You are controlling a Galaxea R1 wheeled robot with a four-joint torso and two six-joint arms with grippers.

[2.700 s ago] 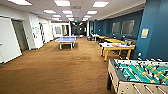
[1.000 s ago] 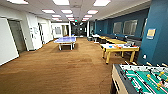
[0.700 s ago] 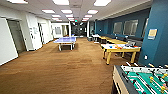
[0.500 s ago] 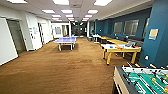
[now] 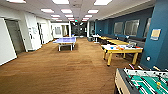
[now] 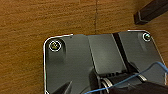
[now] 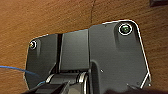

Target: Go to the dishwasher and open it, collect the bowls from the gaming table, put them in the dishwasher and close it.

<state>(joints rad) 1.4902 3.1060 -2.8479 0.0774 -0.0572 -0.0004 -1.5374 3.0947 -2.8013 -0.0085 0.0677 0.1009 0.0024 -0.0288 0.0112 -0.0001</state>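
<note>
Brown wood-grain floor point(image 5: 62, 72) runs the length of your head view, a long room with white walls on one side and dark blue walls point(image 5: 160, 47) on the other. The gaming table point(image 5: 113, 50), white top with a yellow rim and yellow legs, stands ahead on the blue-wall side; small orange, red and blue things on its top are probably the bowls point(image 5: 117, 47), but they are too small to count or tell apart. A blue table-tennis table point(image 5: 66, 40) sits further down the middle of the room. The foosball table point(image 5: 142, 81), green field with rods, fills the near corner of the head view on the robot's right. More yellow-topped tables point(image 5: 115, 41) line the blue wall beyond the gaming table. Both wrist views look straight down past the dark robot plate onto the same wood floor point(image 6: 37, 20), so each claw hangs over bare floor, well apart from the gaming table. A dark furniture leg point(image 6: 150, 12) shows on the floor near the left arm. A thin blue cable point(image 6: 150, 72) crosses the left wrist view. You cannot tell from these frames whether either claw is wide or narrow.
</note>
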